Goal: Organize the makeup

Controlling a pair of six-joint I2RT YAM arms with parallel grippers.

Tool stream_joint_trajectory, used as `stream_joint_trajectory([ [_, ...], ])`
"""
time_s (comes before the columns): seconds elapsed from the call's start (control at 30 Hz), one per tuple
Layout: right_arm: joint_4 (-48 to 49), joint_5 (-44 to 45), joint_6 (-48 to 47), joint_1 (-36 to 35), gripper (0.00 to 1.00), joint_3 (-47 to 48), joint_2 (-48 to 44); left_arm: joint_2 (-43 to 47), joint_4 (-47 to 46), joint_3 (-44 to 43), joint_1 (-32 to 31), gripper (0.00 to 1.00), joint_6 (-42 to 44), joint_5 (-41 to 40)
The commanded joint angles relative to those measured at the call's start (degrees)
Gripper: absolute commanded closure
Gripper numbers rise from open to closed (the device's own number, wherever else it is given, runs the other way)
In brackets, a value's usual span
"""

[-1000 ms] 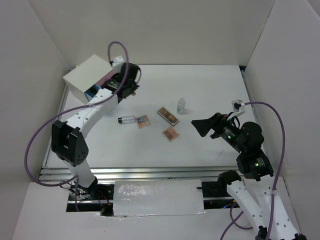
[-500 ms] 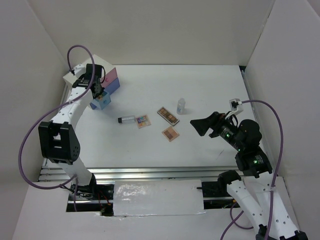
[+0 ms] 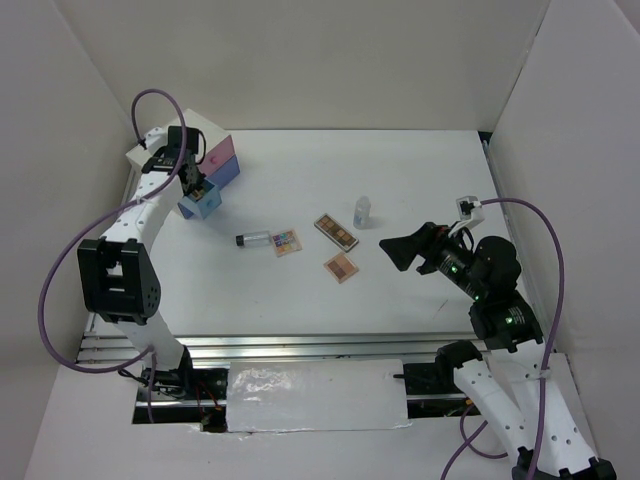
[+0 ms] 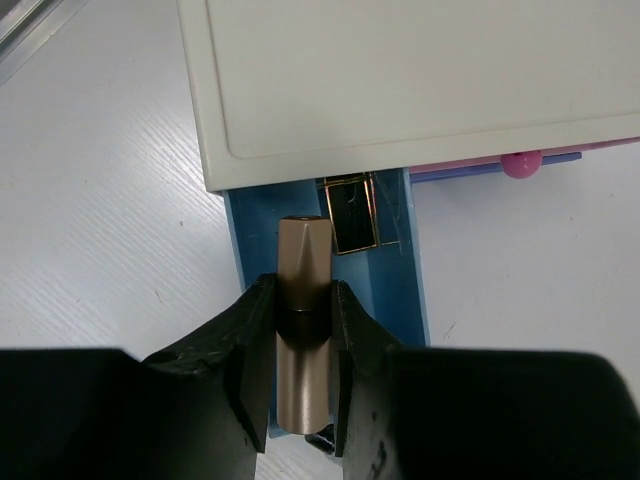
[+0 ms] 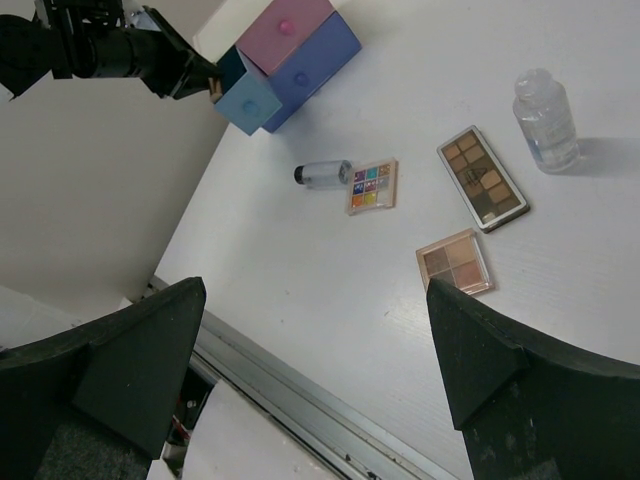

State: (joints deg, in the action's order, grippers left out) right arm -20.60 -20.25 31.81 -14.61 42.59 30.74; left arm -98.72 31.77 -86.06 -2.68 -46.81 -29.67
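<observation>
My left gripper is shut on the rose-gold lipstick tube and holds it over the open blue drawer of the white box; in the top view this gripper is at the drawer. A black-gold compact lies at the drawer's back. On the table lie a clear dark-capped tube, a multicoloured palette, a long brown palette, a square tan palette and a small clear bottle. My right gripper hangs open and empty above the table, right of them.
The pink drawer with its pink knob is shut above the blue one. White walls stand on the left, back and right. A metal rail runs along the table's near edge.
My left gripper swung left from the box's right side to above the open blue drawer. In the last half second it barely moved. The right arm stayed almost still.
</observation>
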Motion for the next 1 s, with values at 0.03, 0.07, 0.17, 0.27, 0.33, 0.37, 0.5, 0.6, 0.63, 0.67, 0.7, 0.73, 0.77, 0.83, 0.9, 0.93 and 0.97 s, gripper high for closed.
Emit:
stream_joint_trajectory([
  [0.03,2.49,-0.14,-0.96,0.11,0.0,-0.14,0.19,-0.78,-1.53,-1.48,0.3,0.56,1.19,0.49],
  [0.07,2.49,-0.23,-0.88,0.02,0.0,-0.22,0.2,-0.51,-1.71,-1.13,0.22,0.49,1.19,1.01],
  [0.17,2.76,-0.32,-0.79,0.11,0.0,-0.49,0.11,1.5,-4.08,1.24,0.13,0.25,1.46,3.03],
  [0.27,2.85,-0.32,-0.79,0.02,0.0,-0.66,0.37,4.32,-6.19,3.44,-0.48,0.13,1.8,3.39],
  [0.33,3.11,-0.49,-0.61,0.02,0.0,-1.01,0.37,6.07,-6.98,4.5,-1.98,0.22,2.94,2.08],
  [0.37,3.2,-0.4,-0.52,0.02,0.0,-1.19,0.28,6.52,-7.33,4.67,-2.76,0.29,3.56,1.81],
  [0.5,4.16,-0.58,-0.09,0.11,0.0,-2.42,0.19,8.18,-5.06,5.38,-9.44,0.74,5.85,-3.27],
  [0.6,5.13,-1.19,0.44,0.02,0.0,-3.3,0.11,10.64,-4.17,8.43,-13.22,0.86,5.41,-5.48],
  [0.63,5.22,-1.19,0.44,0.11,0.0,-3.39,0.19,11.43,-4.87,9.76,-13.84,0.89,5.76,-4.88],
  [0.67,5.31,-1.54,0.53,0.02,0.0,-3.56,0.2,12.14,-5.74,12.12,-14.63,0.92,5.94,-4.26],
  [0.7,5.39,-1.63,0.62,0.11,0.0,-3.83,0.28,13.1,-6.45,13.28,-14.9,0.96,5.5,-3.21],
  [0.73,5.57,-1.63,0.71,0.02,0.0,-3.92,0.2,13.37,-6.72,14.42,-15.07,0.99,5.41,-2.85],
  [0.77,5.83,-1.81,0.88,-0.07,0.0,-4.18,0.11,13.64,-7.16,16.26,-15.08,1.0,4.8,-2.85],
  [0.83,6.1,-1.81,1.06,0.02,0.0,-4.35,-0.15,12.94,-7.86,17.5,-14.9,1.0,4.97,-3.46],
  [0.9,6.01,-1.99,1.06,0.02,0.0,-4.36,-0.33,10.58,-6.29,16.2,-14.73,1.0,5.23,-4.43],
  [0.93,5.92,-1.99,0.97,0.02,0.0,-4.36,-0.33,9.43,-5.67,15.14,-14.46,1.0,5.23,-5.56],
  [0.97,5.84,-1.9,0.88,0.02,0.0,-4.36,-0.33,7.42,-5.32,13.22,-14.29,1.0,5.5,-6.27],
])
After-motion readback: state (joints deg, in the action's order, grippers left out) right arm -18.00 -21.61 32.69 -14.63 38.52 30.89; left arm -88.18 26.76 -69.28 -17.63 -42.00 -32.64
